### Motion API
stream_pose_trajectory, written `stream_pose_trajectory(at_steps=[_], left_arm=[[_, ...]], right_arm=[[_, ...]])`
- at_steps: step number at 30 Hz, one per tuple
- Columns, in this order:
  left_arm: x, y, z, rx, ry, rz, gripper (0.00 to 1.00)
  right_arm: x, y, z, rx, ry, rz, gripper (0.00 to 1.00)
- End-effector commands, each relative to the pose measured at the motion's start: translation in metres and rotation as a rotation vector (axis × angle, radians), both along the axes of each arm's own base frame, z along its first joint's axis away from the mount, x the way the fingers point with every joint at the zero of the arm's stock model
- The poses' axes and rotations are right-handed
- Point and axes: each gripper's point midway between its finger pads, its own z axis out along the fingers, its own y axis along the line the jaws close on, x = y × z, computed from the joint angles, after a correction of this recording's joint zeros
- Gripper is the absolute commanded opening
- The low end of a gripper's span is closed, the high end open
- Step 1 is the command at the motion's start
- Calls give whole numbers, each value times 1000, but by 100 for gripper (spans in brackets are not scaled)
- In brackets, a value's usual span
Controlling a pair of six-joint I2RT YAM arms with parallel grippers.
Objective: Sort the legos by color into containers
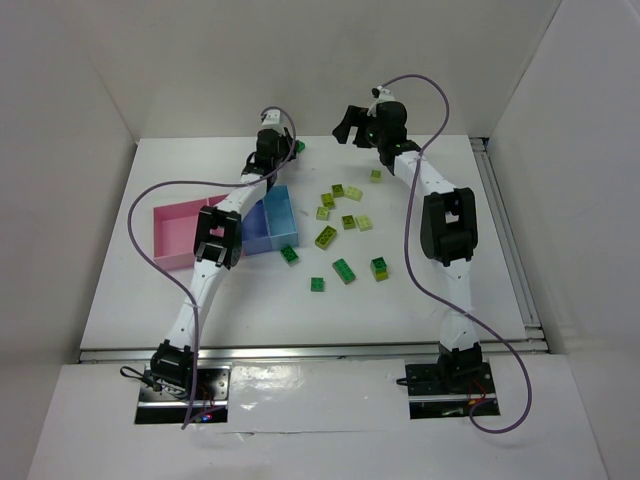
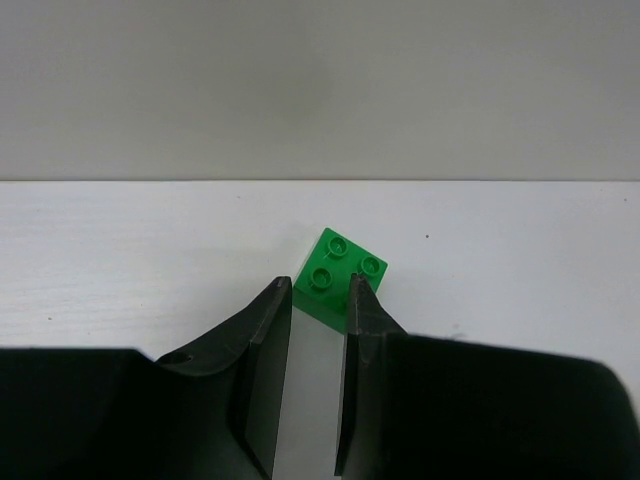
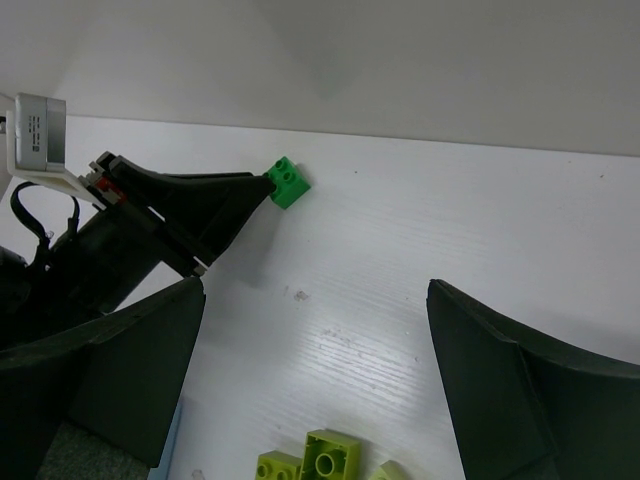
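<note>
A dark green lego (image 2: 340,270) lies on the white table by the back wall, and my left gripper (image 2: 320,284) is part open at its near corner, fingertips on either side. In the top view this lego (image 1: 298,147) shows just past the left gripper (image 1: 289,150). The right wrist view shows it too (image 3: 290,182), at the left fingers' tips. My right gripper (image 3: 316,288) hangs open and empty above the table, near the back (image 1: 347,124). Several yellow-green and dark green legos (image 1: 344,230) lie scattered mid-table. The containers, pink (image 1: 172,232) and blue (image 1: 277,213), sit at the left, partly under the left arm.
Yellow-green legos (image 3: 330,462) lie just below the right gripper's open fingers. White walls close the table at the back and sides. A metal rail (image 1: 505,240) runs along the right edge. Purple cables loop off both arms.
</note>
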Motion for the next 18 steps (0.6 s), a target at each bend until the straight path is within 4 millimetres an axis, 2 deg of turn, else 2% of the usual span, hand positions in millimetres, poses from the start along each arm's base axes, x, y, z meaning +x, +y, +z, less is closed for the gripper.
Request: stream_pose_trajectory(at_steps=[1,3,9,10,12,18], left_arm=[[3,3,18,-9,-24,-1,32],[3,3,25,-11,-33,-1,32],[0,2,17,3,-5,-12,32],[0,0,24,0,-13,-21,32],[-3,1,19,7,16,-21,32],[-9,-1,23,15,32,-42,32]], right_arm=[[6,-1,39,25,-86,3,99],[6,-1,39,25,-86,3,99],[6,-1,39,25,-86,3,99],[6,-1,39,25,-86,3,99],[6,-1,39,25,-86,3,99],[5,4,39,23,-86,4,99]])
